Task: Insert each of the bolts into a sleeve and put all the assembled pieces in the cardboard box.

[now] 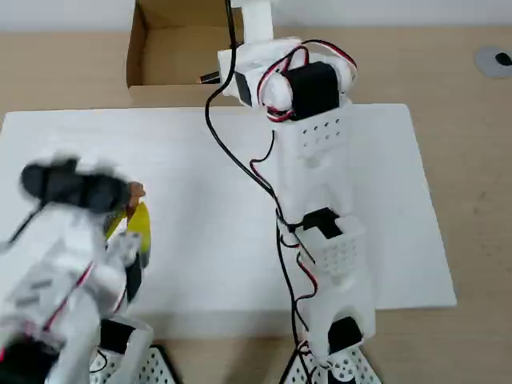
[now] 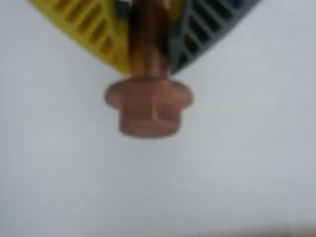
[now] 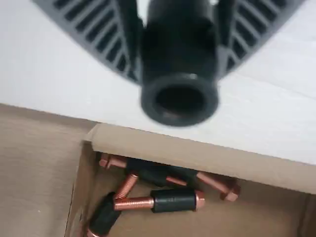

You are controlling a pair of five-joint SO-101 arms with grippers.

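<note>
Left wrist view: left end effector [image 2: 148, 64] clamped on a copper bolt [image 2: 148, 106]. Right wrist view: right end effector [image 3: 178, 74] gripping a black sleeve [image 3: 179, 101] near the cardboard box [image 3: 197, 153].

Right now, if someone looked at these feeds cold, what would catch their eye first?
First, the copper bolt clamped in the left jaws with its hex head sticking out, over the white mat. Next, the black sleeve gripped in the right jaws beside the cardboard box, with its open bore facing the wrist camera. Several assembled pieces lie in the box.
</note>
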